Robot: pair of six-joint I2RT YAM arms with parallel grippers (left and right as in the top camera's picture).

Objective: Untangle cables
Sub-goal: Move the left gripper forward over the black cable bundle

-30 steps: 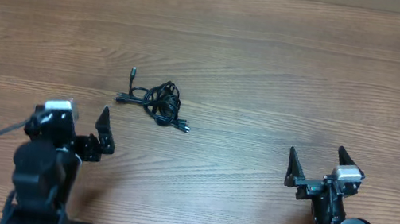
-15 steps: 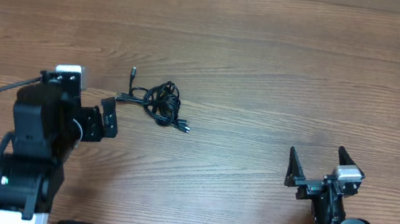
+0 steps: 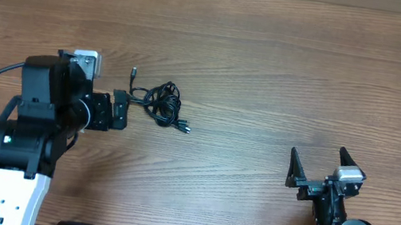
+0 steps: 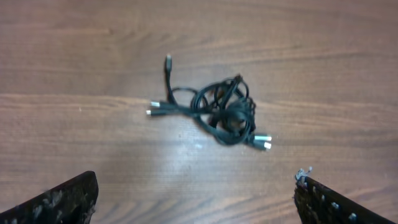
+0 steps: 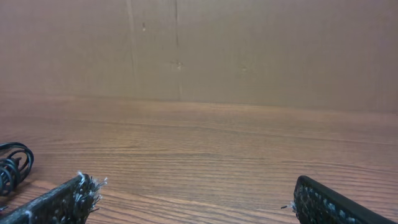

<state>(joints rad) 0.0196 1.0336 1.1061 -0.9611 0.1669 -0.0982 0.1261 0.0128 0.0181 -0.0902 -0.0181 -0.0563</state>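
We see the cables (image 3: 160,104) bunched in a tangle left of centre on the surface (image 3: 273,59), our left tool (image 3: 119,109) spread wide just beside them, right tool (image 3: 317,153) wide at lower right

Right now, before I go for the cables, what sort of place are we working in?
Probably a robot test bench, not a home: a wooden table, a left arm and right arm at its near edge, and a plain cardboard-like backdrop behind.

Black arms (image 3: 44,104), scuffed black fingers (image 4: 59,202).
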